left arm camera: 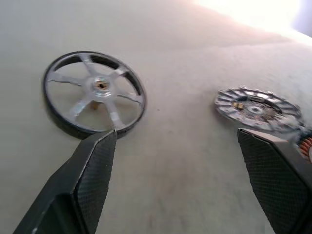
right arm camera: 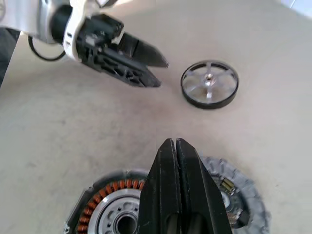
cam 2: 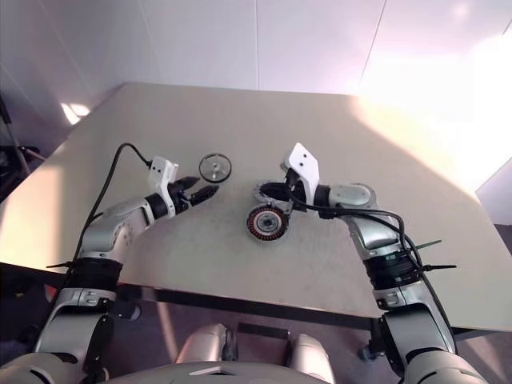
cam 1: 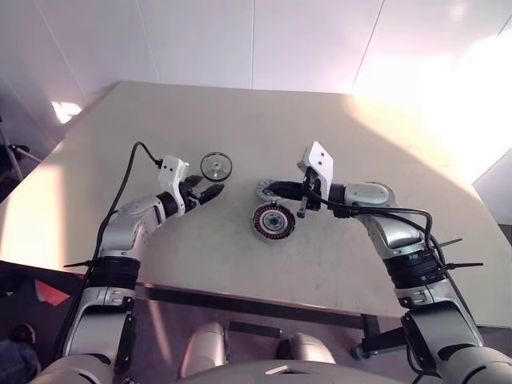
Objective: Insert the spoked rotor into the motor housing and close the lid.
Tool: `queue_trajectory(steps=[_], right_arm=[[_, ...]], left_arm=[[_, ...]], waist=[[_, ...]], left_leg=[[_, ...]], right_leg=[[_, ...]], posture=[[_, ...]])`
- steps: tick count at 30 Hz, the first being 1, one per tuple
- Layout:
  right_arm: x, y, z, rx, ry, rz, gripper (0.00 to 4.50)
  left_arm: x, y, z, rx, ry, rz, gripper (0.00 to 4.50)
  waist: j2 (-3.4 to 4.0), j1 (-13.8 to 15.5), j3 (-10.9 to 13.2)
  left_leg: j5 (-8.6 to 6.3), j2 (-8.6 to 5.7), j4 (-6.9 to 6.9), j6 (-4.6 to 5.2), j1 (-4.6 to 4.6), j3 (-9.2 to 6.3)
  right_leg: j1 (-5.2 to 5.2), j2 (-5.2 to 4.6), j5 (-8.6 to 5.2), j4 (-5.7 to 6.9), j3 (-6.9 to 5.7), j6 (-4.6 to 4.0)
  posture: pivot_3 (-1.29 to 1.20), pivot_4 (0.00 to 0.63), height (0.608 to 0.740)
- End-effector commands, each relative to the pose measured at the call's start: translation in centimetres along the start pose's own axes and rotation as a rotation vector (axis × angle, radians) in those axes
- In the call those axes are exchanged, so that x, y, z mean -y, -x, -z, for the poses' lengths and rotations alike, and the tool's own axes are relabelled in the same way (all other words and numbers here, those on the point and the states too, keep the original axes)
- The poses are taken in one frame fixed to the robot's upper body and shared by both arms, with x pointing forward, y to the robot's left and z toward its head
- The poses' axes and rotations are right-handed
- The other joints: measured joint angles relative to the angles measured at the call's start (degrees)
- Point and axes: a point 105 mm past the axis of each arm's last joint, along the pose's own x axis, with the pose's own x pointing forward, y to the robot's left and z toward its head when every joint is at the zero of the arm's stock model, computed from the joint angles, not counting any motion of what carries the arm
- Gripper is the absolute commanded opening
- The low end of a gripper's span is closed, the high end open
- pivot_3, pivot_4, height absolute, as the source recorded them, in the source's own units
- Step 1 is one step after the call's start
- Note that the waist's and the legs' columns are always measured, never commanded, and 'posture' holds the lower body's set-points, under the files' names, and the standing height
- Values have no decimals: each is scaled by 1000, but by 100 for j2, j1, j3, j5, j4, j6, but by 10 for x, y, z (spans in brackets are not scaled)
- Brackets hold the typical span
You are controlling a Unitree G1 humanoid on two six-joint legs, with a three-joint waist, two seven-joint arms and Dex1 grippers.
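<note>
You have two arms in silver-grey shells with black joint bands at elbow and forearm, black cable ties sticking out sideways at those bands, and a white angular camera block mounted on each wrist. A black cable loops from the left wrist block back along the left arm, and a matching black cable runs from the right wrist block down the right forearm toward four o'clock. Your left gripper [right arm camera: 139,66] and right gripper [right arm camera: 176,146] each carry two black wedge-shaped fingers [left arm camera: 87,180] with a fine cross-hatched texture on the pads.
</note>
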Motion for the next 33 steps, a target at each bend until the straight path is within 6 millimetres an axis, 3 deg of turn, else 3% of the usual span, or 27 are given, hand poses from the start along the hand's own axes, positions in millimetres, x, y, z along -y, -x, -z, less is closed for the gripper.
queue_trajectory(steps=[1, 6, 11, 17, 20, 27, 33], right_arm=[[9, 7, -19, 48, 30, 39, 18], [10, 8, -19, 49, 28, 56, 18], [11, 9, -20, 51, 29, 63, 18], [14, 9, -21, 53, 34, 84, 18], [17, 12, -20, 49, 34, 107, 0], [22, 17, -19, 46, 30, 154, 0], [31, 17, -20, 51, 36, 198, 0]], left_arm=[[-8, -5, -4, 24, 124, -50, 4165], [-13, -18, -3, 28, 234, -94, 4165], [-1, -44, -12, 58, 371, -57, 4165], [6, -66, -11, 27, 396, -82, 4165], [5, -69, -17, 63, 419, -91, 3592], [-7, -67, -14, 84, 457, -172, 1248], [-6, -64, -21, 128, 529, -133, 1248]], waist=[[0, 2, 0], [-2, 37, 1], [-3, 46, 2], [-4, 60, 2], [-4, 60, 2], [-5, 58, 2], [-6, 34, 3]], left_leg=[[-1, 0, 0, 1, -1, 0], [-1, -1, 1, 4, -19, -1], [-1, -3, 5, 4, -18, -2], [3, -3, 5, 18, -23, -3], [7, -3, 5, 28, -26, -3], [6, -3, 4, 29, -36, -3], [8, -2, 4, 25, -31, -3]], right_leg=[[1, 0, 0, -3, 0, 0], [-13, 0, 0, -5, -1, 0], [-10, -1, 0, -5, -1, 1], [-14, -1, 1, -7, -1, 1], [-16, -1, 1, -9, -1, 1], [-26, -1, 1, -9, -2, 1], [-24, -1, 1, -5, -3, 1]], posture=[[0, 0, 740], [0, 0, 740], [0, 0, 740], [0, 0, 740], [0, 0, 740], [0, 0, 740], [0, 0, 740]])
